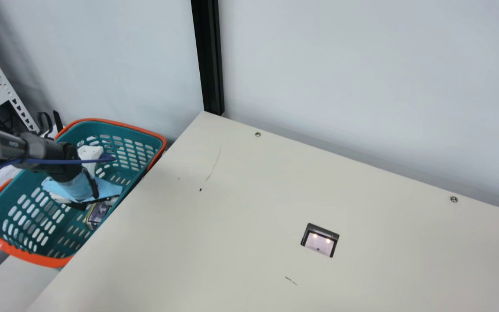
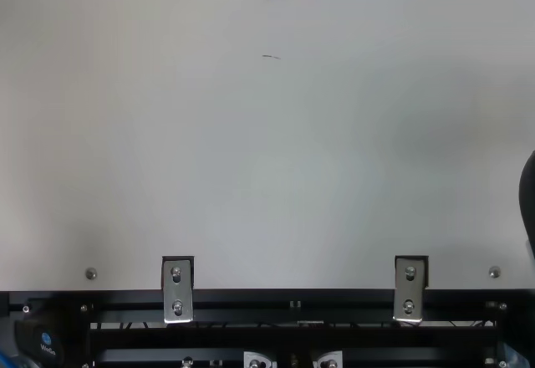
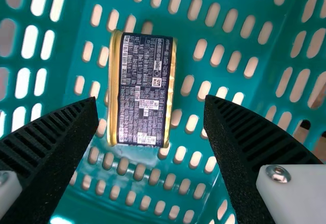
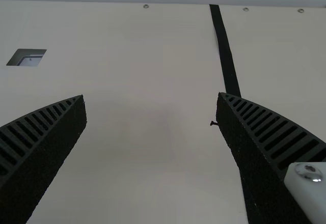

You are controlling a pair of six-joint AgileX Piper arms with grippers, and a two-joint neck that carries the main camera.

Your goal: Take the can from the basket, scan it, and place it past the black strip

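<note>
L side 1st: L gripper (image 3: 150,98) is down in the basket (image 1: 33,259), fingers wide open, nothing held. Can (image 3: 144,89) lies on the basket floor, label side up, gold rims along both long sides, near the table-side wall per main view. In L wrist view it shows btwn the fingers, a bit off-ctr, nearer one of them; can't tell exact height gap.

Step in hand, we judge: grasp. For a good one we'd ctr on the can, match the fingers to its long sides (slight rot. prob. needed), go down straight, then close evenly across the rims. Watch the wall: a finger could snag in the slots or jam there. Too shallow a grip = can may tip or slip on lift. We'd raise it clear of the rim before heading across.

Mid-table: scanner window (image 1: 320,245), next stop; label w/ code should face it.

R side: R gripper (image 4: 151,95) is over the table, fingers wide apart, empty. Black strip (image 4: 227,61) runs beyond the scanner; drop-off goes past it.
</note>
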